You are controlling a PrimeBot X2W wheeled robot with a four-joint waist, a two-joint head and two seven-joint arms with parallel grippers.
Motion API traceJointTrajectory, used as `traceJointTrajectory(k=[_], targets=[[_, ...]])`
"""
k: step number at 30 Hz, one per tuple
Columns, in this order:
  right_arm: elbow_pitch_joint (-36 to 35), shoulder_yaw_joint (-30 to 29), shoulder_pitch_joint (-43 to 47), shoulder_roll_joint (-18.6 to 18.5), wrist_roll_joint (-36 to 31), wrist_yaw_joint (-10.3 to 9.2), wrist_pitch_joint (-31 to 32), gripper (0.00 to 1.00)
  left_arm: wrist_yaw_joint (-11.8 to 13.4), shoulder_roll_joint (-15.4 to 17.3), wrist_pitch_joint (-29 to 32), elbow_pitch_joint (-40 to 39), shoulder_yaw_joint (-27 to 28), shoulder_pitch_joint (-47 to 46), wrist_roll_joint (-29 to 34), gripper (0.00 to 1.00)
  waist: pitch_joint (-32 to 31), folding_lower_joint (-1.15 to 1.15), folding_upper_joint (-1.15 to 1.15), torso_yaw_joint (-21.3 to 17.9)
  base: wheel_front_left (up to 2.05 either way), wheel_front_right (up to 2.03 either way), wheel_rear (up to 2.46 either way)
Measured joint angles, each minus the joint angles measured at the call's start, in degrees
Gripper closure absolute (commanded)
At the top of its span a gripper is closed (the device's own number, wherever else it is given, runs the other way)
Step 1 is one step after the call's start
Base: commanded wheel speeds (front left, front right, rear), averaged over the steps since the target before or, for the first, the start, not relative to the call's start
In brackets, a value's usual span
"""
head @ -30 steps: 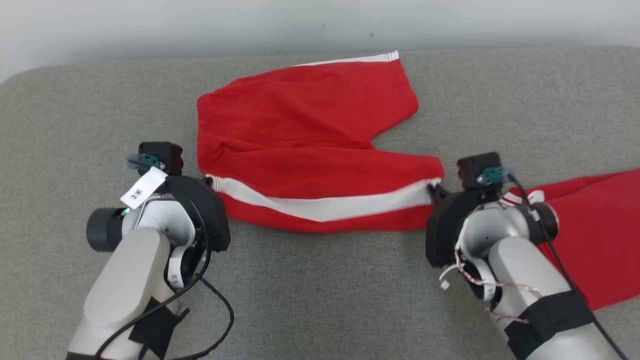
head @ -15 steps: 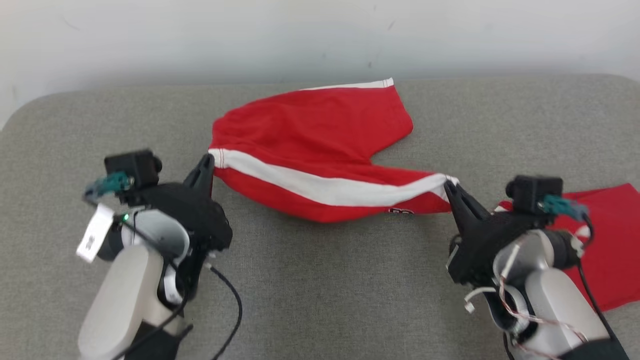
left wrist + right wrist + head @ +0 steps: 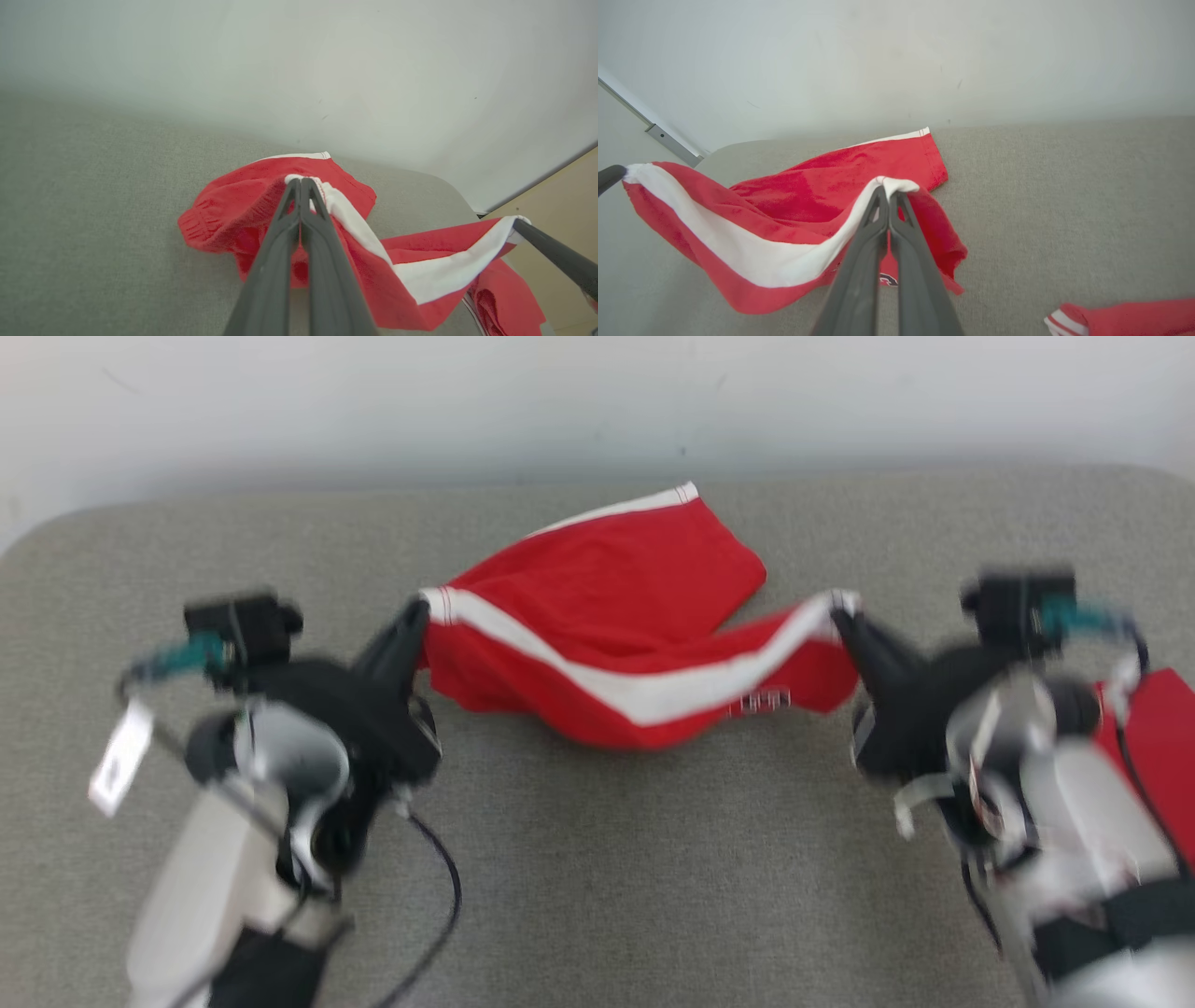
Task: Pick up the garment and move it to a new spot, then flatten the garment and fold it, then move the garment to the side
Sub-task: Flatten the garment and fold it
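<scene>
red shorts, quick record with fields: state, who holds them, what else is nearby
garment: red shorts with a white side stripe
left hand: shut on the stripe's waistband end
right hand: shut on the stripe's leg end
state: near edge lifted, sagging between the hands; far part on the grey surface
nearby: second red garment at the right
</scene>
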Motion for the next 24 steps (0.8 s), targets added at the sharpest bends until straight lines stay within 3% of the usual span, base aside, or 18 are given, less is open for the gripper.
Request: traceJointTrajectory(k=[2, 3, 4, 7, 10, 12, 17, 20, 24], targets=[[6.38, 1.27, -8.66, 0.56, -0.34, 0.13, 1.94, 1.00, 0.36, 0.11, 1.22, 4.47, -0.22, -5.18, 1.00, 1.00, 0.99, 0.00, 0.00, -0.34, 0.00, 0.00, 0.00], [13.70, 2.25, -19.06, 1.94, -1.25, 0.07, 2.56, 1.00, 1.02, -0.09, 1.31, 9.62, 0.73, -12.25, 1.33, 1.00, 1.98, 0.01, 0.00, -0.90, 0.00, 0.00, 0.00], [13.70, 2.25, -19.06, 1.94, -1.25, 0.07, 2.56, 1.00, 1.02, -0.09, 1.31, 9.62, 0.73, -12.25, 1.33, 1.00, 1.98, 0.01, 0.00, -0.90, 0.00, 0.00, 0.00], [22.49, 1.34, -33.81, 4.61, -2.50, -1.23, -0.48, 1.00, 1.58, -0.22, -0.56, 17.55, 1.93, -22.71, 3.70, 1.00, 2.95, 0.02, 0.01, -2.30, 0.00, 0.00, 0.00], [25.65, -1.07, -44.56, 5.02, -3.79, -2.23, -6.68, 1.00, 2.20, -1.10, -5.55, 19.72, 4.66, -30.46, 3.91, 1.00, 3.34, 0.02, 0.00, -3.99, 0.00, 0.00, 0.00], [22.87, -1.70, -47.34, 4.24, -4.31, -2.19, -9.90, 1.00, 2.15, -1.63, -8.94, 16.69, 5.33, -33.71, 3.77, 1.00, 3.57, 0.01, 0.00, -5.03, 0.00, 0.00, 0.00], [19.13, 0.20, -42.85, 0.99, -5.92, 0.98, -12.59, 1.00, -2.12, -2.35, -12.99, 13.73, 3.52, -34.48, 2.55, 1.00, 5.48, 0.00, 0.00, -6.01, 0.00, 0.00, 0.00], [20.24, 3.74, -28.78, -0.25, -6.55, 4.74, -12.50, 1.00, -5.23, -1.98, -14.32, 18.84, 0.25, -22.88, 2.97, 1.00, 7.62, 0.02, 0.02, -5.70, 0.00, 0.00, 0.00], [21.70, 6.28, -17.72, 0.77, -4.83, 7.48, -12.29, 1.00, -7.65, 0.35, -15.13, 24.86, -2.57, -13.77, 3.87, 1.00, 8.84, 0.01, 0.02, -4.76, 0.00, 0.00, 0.00]])
